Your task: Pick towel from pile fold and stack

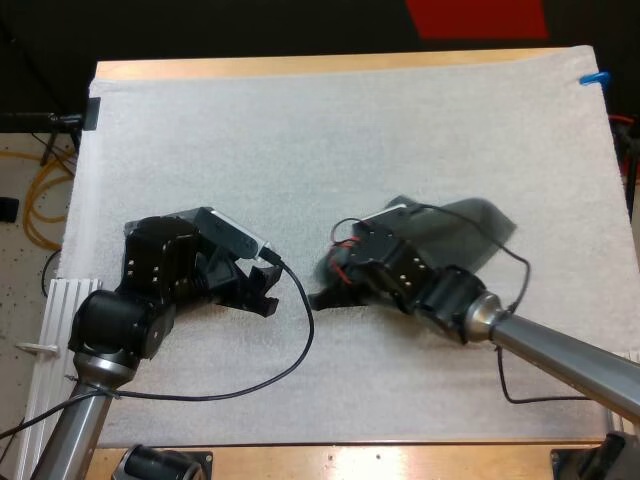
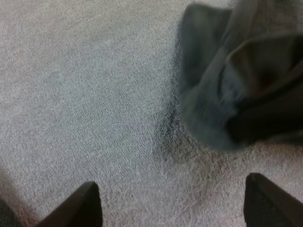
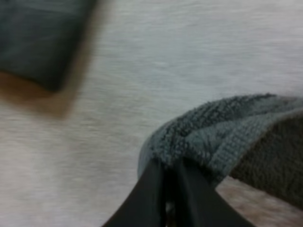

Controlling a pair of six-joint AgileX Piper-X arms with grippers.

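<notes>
One towel (image 3: 227,137), pinched by right pincer (image 3: 166,172)

mat: a white mat (image 1: 350,130) is spread over most of the wooden table (image 1: 330,67) | near left edge: a white ribbed block (image 1: 62,310) is set just beside the mat | floor (image 1: 20,255): a yellow cable (image 1: 40,195) is seen looped left of the table

High camera behind my arms, facing forward and down, whole white mat (image 1: 350,110) in frame. My wrist cameras ride close above mat. All three share towel (image 1: 480,225), right of centre in high view.
</notes>
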